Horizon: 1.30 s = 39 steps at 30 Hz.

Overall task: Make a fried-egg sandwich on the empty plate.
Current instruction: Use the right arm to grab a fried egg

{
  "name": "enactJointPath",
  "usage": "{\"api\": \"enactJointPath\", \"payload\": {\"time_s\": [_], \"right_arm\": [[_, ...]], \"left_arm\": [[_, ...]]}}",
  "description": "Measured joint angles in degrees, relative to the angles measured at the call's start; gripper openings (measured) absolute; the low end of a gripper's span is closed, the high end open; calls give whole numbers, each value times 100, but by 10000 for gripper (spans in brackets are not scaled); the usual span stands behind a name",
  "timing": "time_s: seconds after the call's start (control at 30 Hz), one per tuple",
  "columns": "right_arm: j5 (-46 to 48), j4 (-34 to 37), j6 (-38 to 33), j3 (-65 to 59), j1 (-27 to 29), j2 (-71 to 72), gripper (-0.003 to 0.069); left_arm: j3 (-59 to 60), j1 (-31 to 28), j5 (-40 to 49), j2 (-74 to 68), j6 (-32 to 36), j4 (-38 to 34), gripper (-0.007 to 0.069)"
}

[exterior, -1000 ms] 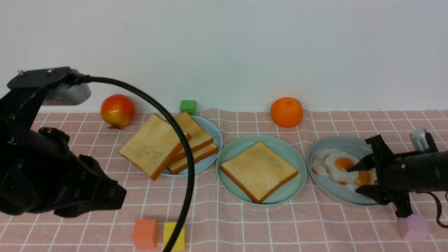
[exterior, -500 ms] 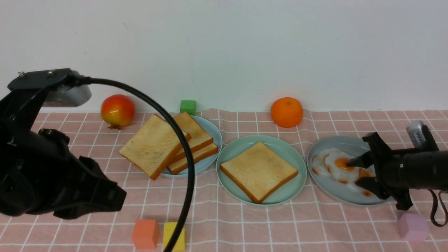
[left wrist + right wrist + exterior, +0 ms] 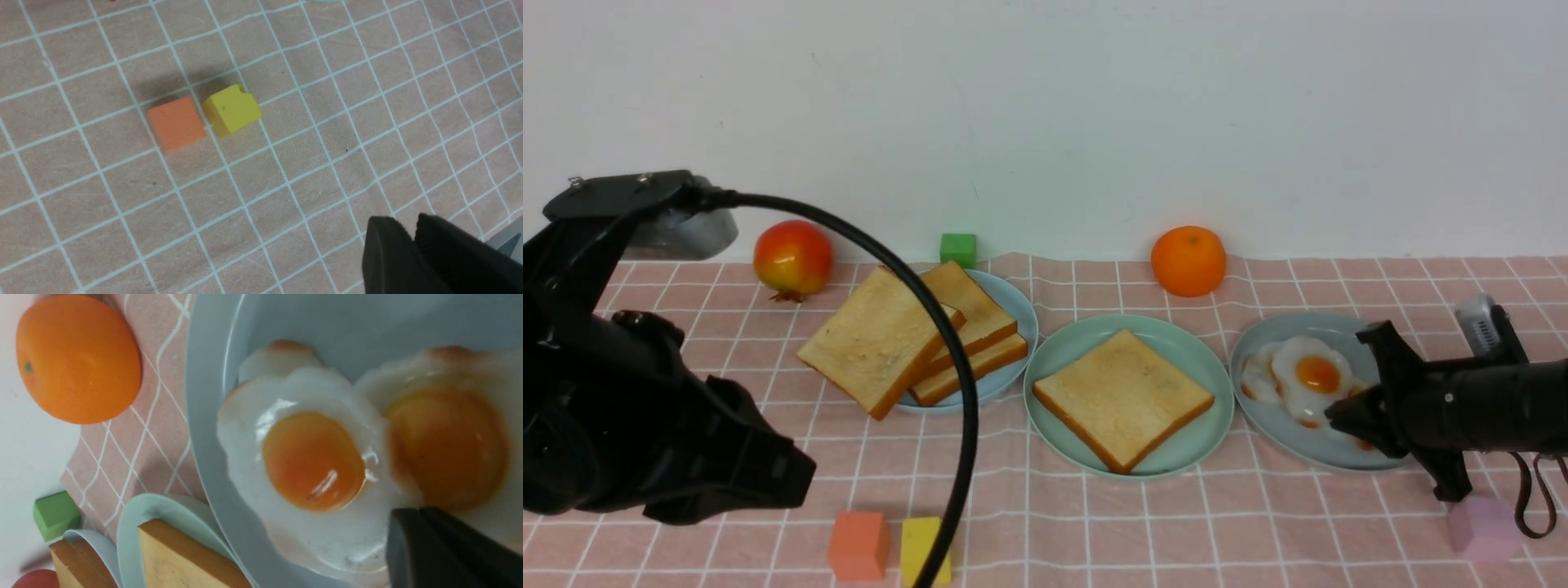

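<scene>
The mint-green plate (image 3: 1070, 347) sits mid-cloth and carries one toast slice (image 3: 1123, 398), lying flat with its top bare. Just right of that plate, a blue-grey plate (image 3: 1286, 441) holds the fried egg (image 3: 1311, 376). The right gripper (image 3: 1342, 412) reaches in from the side away from the mint-green plate, its jaws closed at the egg's edge.

The front view hides what lies under the tips. The right wrist view shows a second egg (image 3: 445, 445) overlapping the first, with the dark fingers (image 3: 433, 547) pressed together over the white where the two meet. Whether any white is pinched between them cannot be told.

Just left of the mint-green plate lies the toast stack (image 3: 915, 343), three slices fanned out. Behind the plate stands an orange (image 3: 1188, 260), and behind the toast stack a green cube (image 3: 957, 247).

Nearer than the plate and to its left hangs the left gripper (image 3: 410, 226). The left wrist view shows its fingers, close together and empty, above the cloth near an orange cube (image 3: 176, 122) and a yellow cube (image 3: 232, 109) that sit side by side.
</scene>
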<state>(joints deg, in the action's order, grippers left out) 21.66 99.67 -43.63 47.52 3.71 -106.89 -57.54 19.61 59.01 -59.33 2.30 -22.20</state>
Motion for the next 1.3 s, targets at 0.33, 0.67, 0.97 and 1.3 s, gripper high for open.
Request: {"api": "enactJointPath", "payload": {"time_s": [0.33, 0.67, 0.97, 1.3], "right_arm": [[349, -101, -233, -11, 6, 220, -6], [1223, -2352, -678, 639, 233, 822, 111], [3154, -6751, 1830, 3824, 244, -286, 504], [4702, -7164, 1951, 5808, 263, -1893, 501]], "left_arm": [[0, 0, 43, 0, 0, 0, 151], [0, 0, 69, 0, 0, 0, 160], [0, 0, 102, 0, 0, 0, 168], [0, 0, 95, 0, 0, 0, 168]]}}
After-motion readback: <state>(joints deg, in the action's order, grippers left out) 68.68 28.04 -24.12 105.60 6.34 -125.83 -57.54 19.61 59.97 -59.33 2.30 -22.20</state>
